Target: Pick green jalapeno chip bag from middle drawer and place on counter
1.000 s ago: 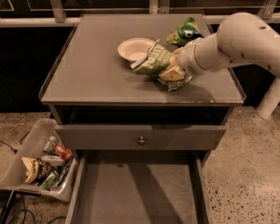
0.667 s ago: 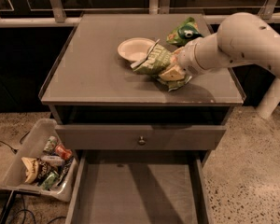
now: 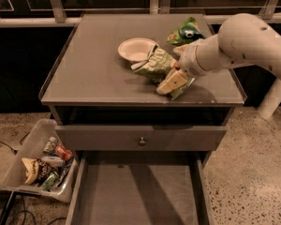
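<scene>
green jalapeno chip bag (image 3: 155,63): crumpled olive-green foil with pale lettering on the face. Its whitish end (image 3: 172,81) points toward the front-right. It sits over the tabletop (image 3: 93,64), right of centre, with a dark shadow just under and to the right of it. It looks like it's resting on the surface. The upper-left edge of the bag is touching or just overlapping the rim of a pale shallow bowl (image 3: 136,49). tool (image 3: 177,71) is right at the bag's right side and touching the foil. It is open and has released the bag. The white arm (image 3: 243,43) comes in from the right, over the tabletop's right edge. A brighter green bag (image 3: 185,33) with a white round mark lies behind the tool, near the back-right of the tabletop and apart from the olive one. Below the tabletop there's a closed drawer front (image 3: 107,137) with a small round knob (image 3: 141,141). Under that, the middle drawer (image 3: 136,196) is pulled out, with its flat grey floor showing. On the floor to the left is a pale bin (image 3: 18,165) holding cans and snack packets.
</scene>
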{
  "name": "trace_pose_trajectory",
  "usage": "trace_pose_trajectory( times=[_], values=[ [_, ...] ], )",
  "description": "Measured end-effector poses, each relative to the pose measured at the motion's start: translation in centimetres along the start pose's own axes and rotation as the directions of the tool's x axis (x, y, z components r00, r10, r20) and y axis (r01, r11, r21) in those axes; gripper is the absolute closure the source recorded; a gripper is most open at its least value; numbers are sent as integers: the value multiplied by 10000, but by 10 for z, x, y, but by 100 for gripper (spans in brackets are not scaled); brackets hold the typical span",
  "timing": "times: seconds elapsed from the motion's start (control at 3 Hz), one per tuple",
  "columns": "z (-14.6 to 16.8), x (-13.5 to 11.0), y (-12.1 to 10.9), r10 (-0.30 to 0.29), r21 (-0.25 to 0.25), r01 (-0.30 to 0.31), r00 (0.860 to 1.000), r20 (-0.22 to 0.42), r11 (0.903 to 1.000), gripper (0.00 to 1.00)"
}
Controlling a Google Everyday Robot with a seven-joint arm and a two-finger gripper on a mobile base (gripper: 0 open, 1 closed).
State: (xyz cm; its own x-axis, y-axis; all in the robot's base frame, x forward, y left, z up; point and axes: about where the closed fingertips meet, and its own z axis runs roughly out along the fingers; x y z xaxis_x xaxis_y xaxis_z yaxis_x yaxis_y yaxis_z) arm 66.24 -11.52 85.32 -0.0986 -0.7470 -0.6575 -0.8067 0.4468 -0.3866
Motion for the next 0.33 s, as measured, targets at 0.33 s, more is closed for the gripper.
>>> trace_pose_trajectory(
  times=[0.33],
  values=[
    [0, 0, 0, 0, 0, 0, 10000, 0, 10000, 0]
  ],
)
